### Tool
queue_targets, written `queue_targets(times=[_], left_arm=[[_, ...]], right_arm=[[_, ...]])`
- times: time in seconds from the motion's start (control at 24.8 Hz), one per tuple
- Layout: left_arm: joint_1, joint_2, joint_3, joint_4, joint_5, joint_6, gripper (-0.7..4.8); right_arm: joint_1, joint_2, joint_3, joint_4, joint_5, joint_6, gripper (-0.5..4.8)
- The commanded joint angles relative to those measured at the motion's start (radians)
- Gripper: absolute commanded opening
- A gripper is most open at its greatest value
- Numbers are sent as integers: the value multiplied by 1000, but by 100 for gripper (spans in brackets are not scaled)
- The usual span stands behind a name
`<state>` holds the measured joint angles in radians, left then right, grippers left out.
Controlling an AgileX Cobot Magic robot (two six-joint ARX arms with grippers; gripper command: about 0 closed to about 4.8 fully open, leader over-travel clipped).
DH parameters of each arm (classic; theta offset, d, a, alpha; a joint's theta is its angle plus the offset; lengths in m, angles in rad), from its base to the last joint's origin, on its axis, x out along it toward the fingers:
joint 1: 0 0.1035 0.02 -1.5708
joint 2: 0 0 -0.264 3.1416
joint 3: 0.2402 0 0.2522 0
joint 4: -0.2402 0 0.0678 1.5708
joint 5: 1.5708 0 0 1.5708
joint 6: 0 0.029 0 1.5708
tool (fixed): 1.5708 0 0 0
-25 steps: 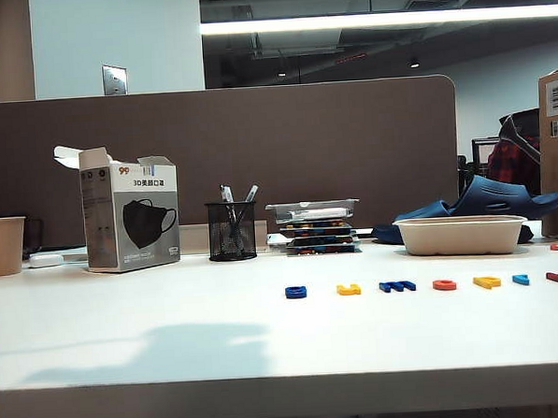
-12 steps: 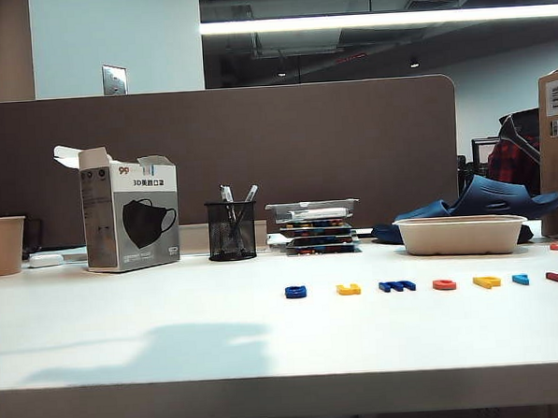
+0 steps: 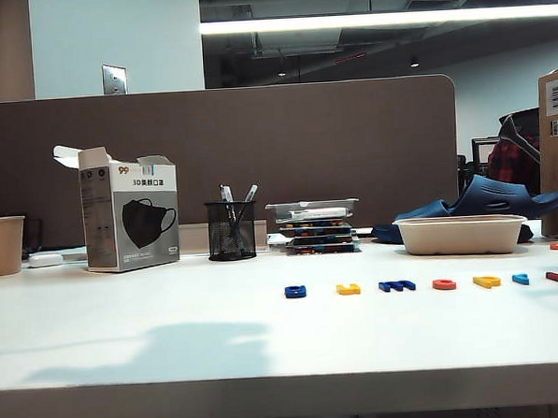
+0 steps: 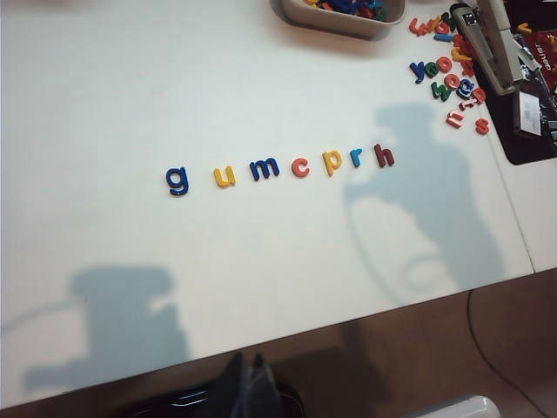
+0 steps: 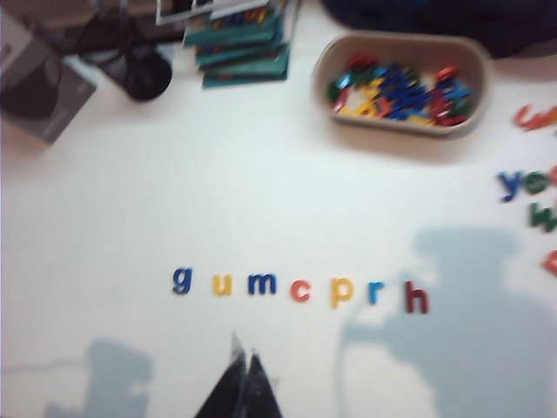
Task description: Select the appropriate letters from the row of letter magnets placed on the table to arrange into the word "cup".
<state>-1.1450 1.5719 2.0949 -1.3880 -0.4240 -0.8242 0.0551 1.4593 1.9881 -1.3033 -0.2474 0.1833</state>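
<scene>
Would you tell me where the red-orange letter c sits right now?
In the exterior view, the red-orange c lies right of centre on the table, between the dark blue m and yellow p.

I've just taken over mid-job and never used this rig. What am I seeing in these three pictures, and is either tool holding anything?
It is a two-armed robot. One picture comes from a camera level with the white table; the other two look down from each wrist. A row of letter magnets reads g, u, m, c, p, r, h. For "cup" you need the red-orange c, yellow u and yellow p. A tub of spare letters sits behind. The left tool and right tool are both shut and hold nothing, above the table's front edge.
</scene>
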Motion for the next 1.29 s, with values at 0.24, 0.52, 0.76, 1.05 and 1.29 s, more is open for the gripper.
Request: queue_targets(times=[0.24,0.52,0.76,1.05,1.29], left_arm=[[0,-2,4,6,-9,5,-5],[0,-2,4,6,-9,5,-5],[0,-2,3,7,-9,5,-5],[0,-2,3,6,-9,5,-5],[0,-2,3,6,-9,5,-5]], right_arm=[[124,121,5,7,58,0,0],[193,253,5,-2,111,0,16],[217,366,4,-17,146,0,97],[217,444,-11,-2,145,1,159],[217,445,-98,66,183,19,164]])
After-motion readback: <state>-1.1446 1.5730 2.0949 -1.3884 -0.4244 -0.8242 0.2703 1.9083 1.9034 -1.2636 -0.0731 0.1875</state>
